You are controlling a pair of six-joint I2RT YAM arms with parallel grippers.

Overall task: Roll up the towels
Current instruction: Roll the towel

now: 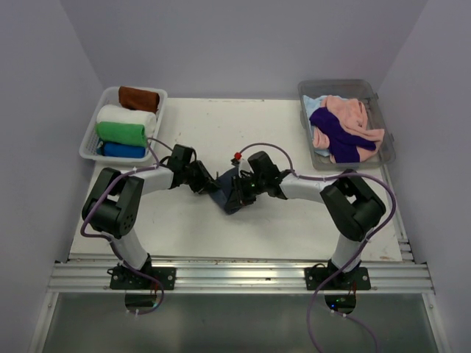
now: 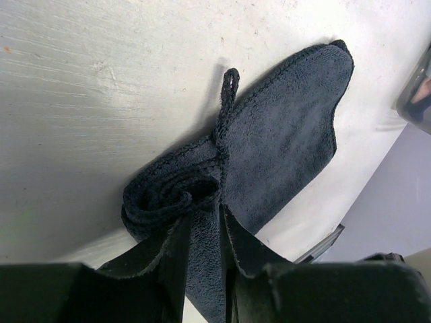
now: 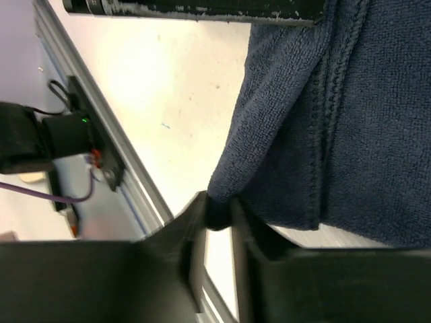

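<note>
A dark navy towel (image 1: pixel 227 193) lies on the white table between my two arms. In the left wrist view its near end is curled into a small roll (image 2: pixel 168 198), the rest lies flat (image 2: pixel 283 141) with a hanging loop (image 2: pixel 229 84). My left gripper (image 2: pixel 205 225) is shut on the towel right behind the roll. My right gripper (image 3: pixel 217 214) is shut on a corner of the same towel (image 3: pixel 323 134) and holds it pinched. In the top view the left gripper (image 1: pixel 208 184) and right gripper (image 1: pixel 243 190) meet over the towel.
A white basket (image 1: pixel 93 136) at the back left holds rolled towels: brown (image 1: pixel 138 98), white (image 1: pixel 125 115), green (image 1: pixel 121 133), blue (image 1: pixel 122 151). A clear bin (image 1: pixel 386 132) at the back right holds loose pink, purple and light blue towels (image 1: pixel 342 129). A metal rail (image 1: pixel 243 276) runs along the near edge.
</note>
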